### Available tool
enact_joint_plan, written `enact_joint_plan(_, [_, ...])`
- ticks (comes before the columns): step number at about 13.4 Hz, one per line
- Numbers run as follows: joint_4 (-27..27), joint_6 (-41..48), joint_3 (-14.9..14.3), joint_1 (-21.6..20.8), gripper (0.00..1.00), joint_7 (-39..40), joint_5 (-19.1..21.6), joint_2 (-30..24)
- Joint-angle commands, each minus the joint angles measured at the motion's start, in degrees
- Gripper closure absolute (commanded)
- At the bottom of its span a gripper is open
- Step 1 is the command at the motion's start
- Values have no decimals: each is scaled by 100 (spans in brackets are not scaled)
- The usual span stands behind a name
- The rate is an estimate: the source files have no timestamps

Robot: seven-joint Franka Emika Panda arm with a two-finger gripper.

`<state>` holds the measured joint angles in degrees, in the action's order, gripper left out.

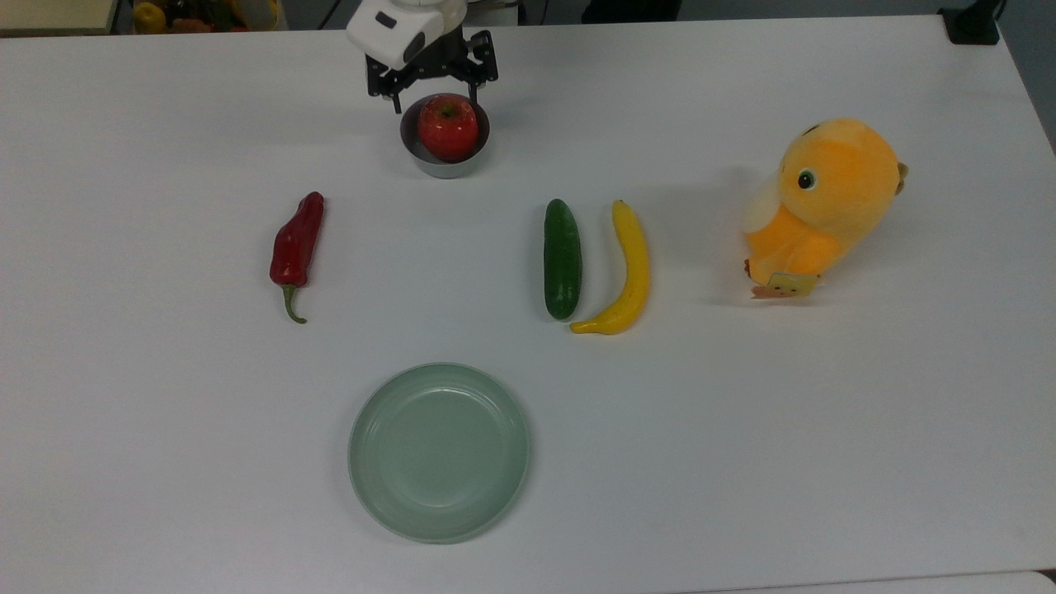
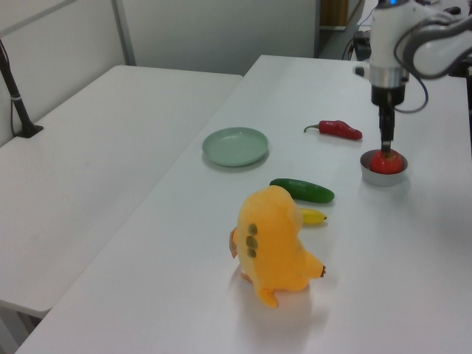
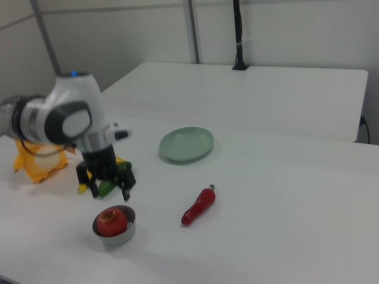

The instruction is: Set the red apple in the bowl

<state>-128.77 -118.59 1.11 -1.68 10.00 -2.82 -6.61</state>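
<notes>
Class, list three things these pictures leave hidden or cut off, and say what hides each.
1. Bowl floor, top view: covered by the apple.
2. Banana, left view: mostly behind the plush toy.
3. Arm above the tool, top view: cut off by the top edge.

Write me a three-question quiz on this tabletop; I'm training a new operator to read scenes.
1. True or false: the red apple sits in the grey bowl.
2. Which item lies directly beside the cucumber in the top view? A) chili pepper B) banana C) plush toy
3. Are the gripper jaws open or shut?

Key: 1 true. 2 B, the banana. 3 open, raised clear of the apple.
</notes>
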Motion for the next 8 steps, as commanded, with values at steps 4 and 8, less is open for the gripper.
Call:
enact_joint_plan(4, [2503,1882,-14,-7,0,-120,597,37])
enact_joint_plan(8, [3411,2349,-67,-7,0,-1068,835,275])
